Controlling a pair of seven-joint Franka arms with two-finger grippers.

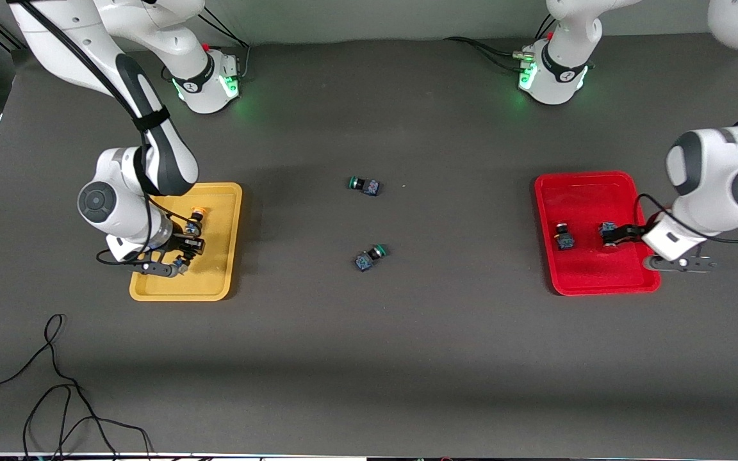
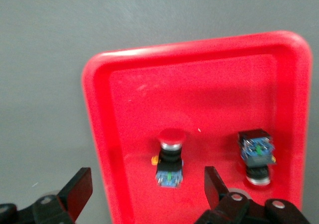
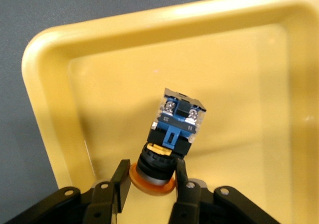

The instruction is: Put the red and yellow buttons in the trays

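Over yellow tray [image 3: 45, 114] | right gripper [image 3: 149, 181] clamps yellow button [image 3: 172, 134] | left gripper [image 2: 147, 189] agape (red tray [image 2: 99, 134])

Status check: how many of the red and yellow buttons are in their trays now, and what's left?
Done: two red buttons, one and another, lie in the red tray; the left gripper hangs open over them. In hand: the right gripper pinches a yellow button over the yellow tray. Left: release it. A second yellow button already lies in the yellow tray. Two green buttons, one and the other, sit mid-table.

A robotics lab: two bench-mounted arms [image 1: 151, 128] on a dark table [image 1: 369, 358].
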